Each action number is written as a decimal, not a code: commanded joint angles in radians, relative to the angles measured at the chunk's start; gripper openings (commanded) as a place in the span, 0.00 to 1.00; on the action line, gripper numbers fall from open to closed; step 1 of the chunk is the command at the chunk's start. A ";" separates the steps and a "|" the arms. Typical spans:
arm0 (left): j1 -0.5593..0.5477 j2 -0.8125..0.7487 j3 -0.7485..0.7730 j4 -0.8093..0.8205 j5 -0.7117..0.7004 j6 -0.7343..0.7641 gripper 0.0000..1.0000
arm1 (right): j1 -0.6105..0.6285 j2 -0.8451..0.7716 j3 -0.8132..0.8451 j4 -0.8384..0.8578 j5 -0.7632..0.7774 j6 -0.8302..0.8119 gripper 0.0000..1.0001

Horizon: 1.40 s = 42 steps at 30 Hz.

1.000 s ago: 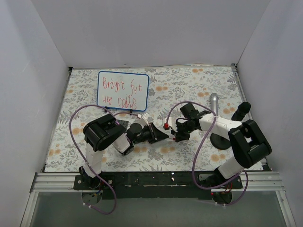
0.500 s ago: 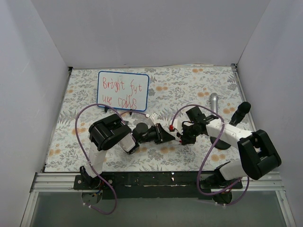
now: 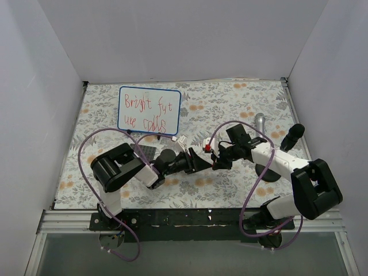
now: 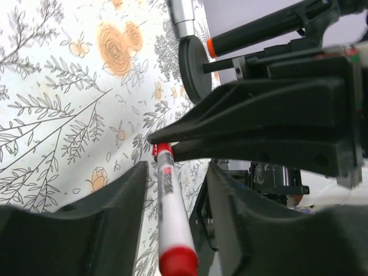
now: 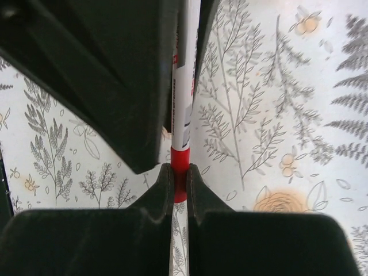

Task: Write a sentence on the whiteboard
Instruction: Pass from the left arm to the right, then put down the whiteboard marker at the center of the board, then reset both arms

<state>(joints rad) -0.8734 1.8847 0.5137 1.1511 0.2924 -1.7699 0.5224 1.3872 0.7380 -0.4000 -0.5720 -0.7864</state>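
marker [image 4: 172, 230]: white barrel, red ends | right gripper [image 5: 179, 172]: clamped on one red end | left gripper [image 4: 175, 172]: fingers apart; marker between | whiteboard [image 3: 174, 122]: red sentence [image 3: 138, 103]; two lines

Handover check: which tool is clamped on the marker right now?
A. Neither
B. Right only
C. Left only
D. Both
B: in the right wrist view the right tool pinches the red end of the marker, while in the left wrist view the left tool has its jaws standing clear of the barrel on both sides.
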 commanded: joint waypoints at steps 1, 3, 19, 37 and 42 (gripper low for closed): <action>0.020 -0.139 -0.043 -0.063 -0.041 0.059 0.52 | -0.005 -0.025 0.055 0.029 -0.075 -0.007 0.01; 0.030 -0.179 -0.061 -0.082 -0.050 0.072 0.54 | -0.007 -0.019 0.070 0.006 -0.056 -0.014 0.01; 0.210 -1.077 0.015 -1.109 -0.372 0.421 0.98 | -0.059 0.047 0.146 -0.200 0.302 0.064 0.15; 0.295 -1.242 0.335 -1.542 -0.352 0.575 0.98 | -0.245 -0.186 0.500 -0.360 0.216 0.079 0.73; 0.295 -1.260 0.382 -1.584 -0.383 0.570 0.98 | -0.324 -0.287 0.575 -0.191 0.328 0.407 0.98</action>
<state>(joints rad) -0.5835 0.6468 0.8387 -0.3687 -0.0502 -1.2114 0.2379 1.1606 1.2396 -0.6914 -0.2909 -0.6262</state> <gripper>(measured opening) 0.982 0.941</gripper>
